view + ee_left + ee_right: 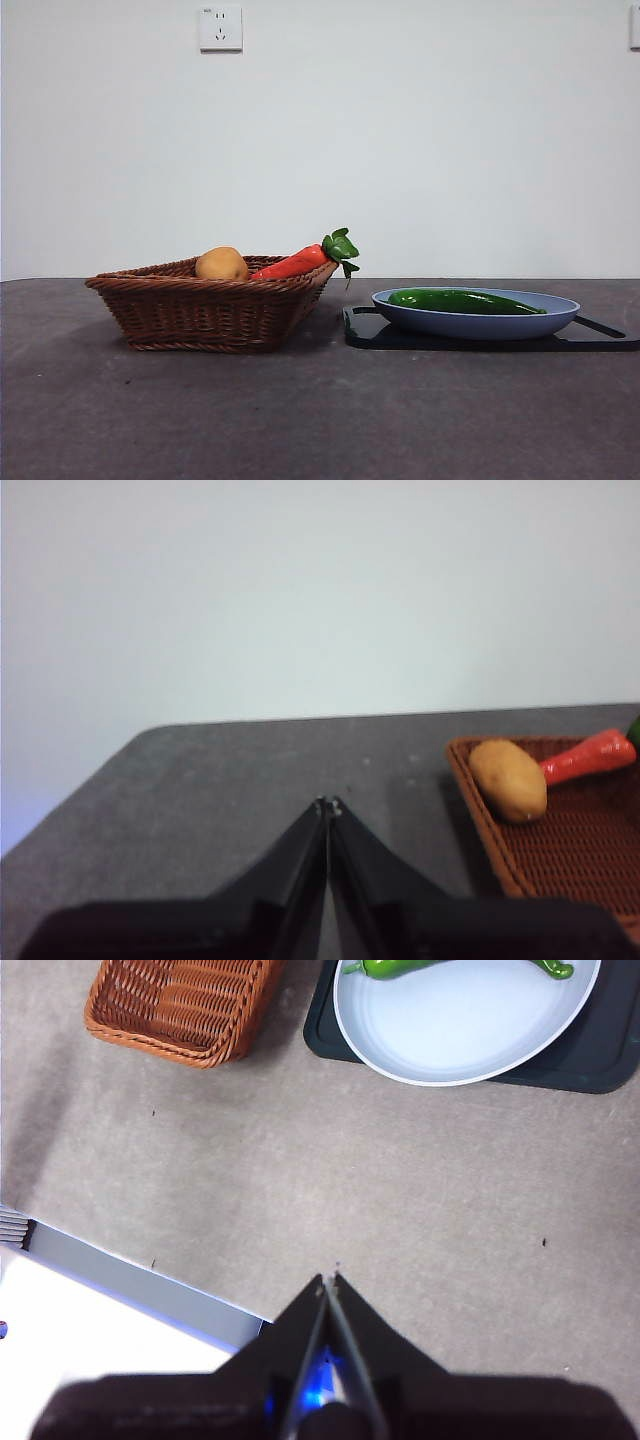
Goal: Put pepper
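- Your pepper (462, 301) lies flat in the shallow blue plate (560, 313), lengthwise along it, so the whole body is exposed from above and nothing leans on it.
- The plate sits on a dark tray (372, 330), just beside the wicker basket (190, 310); the two are near but apart, which looks like a short carry if the basket is where you mean the pepper to go.
- The basket already holds a potato (222, 264) and a carrot (296, 263). The carrot rests across the rim nearest the plate, leafy top hanging outside, so that corner is partly taken.
- Your left end effector (329, 804) has its jaws pressed together, holding nothing, over bare bench (320, 420) beside the basket's far side from the plate.
- Your right end effector (329, 1278) is likewise closed and empty, high above the bench, well apart from the plate.
- The pepper looks long, slender, glossy dark green, tapering to a point, with a slightly curved stem end; the shine suggests a slick skin.
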`<state>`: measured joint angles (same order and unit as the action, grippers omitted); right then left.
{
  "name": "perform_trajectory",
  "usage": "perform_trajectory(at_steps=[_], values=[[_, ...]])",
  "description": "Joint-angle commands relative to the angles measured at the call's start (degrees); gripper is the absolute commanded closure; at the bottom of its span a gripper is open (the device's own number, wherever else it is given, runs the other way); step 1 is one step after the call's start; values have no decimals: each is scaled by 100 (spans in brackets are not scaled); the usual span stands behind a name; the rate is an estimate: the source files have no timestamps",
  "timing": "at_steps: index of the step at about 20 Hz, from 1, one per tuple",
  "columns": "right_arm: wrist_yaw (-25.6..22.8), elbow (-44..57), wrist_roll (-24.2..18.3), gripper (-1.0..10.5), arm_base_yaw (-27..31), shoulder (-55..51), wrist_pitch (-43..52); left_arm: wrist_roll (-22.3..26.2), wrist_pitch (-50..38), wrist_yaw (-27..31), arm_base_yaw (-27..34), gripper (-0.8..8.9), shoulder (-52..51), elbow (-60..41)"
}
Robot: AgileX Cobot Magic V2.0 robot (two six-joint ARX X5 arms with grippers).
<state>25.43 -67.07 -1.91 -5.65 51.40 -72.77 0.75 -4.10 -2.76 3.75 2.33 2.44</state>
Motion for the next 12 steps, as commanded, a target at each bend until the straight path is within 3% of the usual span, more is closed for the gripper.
perform_trajectory(at_steps=[1, 8, 12], values=[[-4, -105, 35, 936, -4, 35, 48, -85, 9, -24, 26, 805, -98, -157], [-2, -105, 35, 936, -4, 35, 48, -116, 1226, -72, 26, 805, -225, -201], [-4, -105, 35, 936, -4, 35, 48, -116, 1248, -46, 26, 805, -225, -201]])
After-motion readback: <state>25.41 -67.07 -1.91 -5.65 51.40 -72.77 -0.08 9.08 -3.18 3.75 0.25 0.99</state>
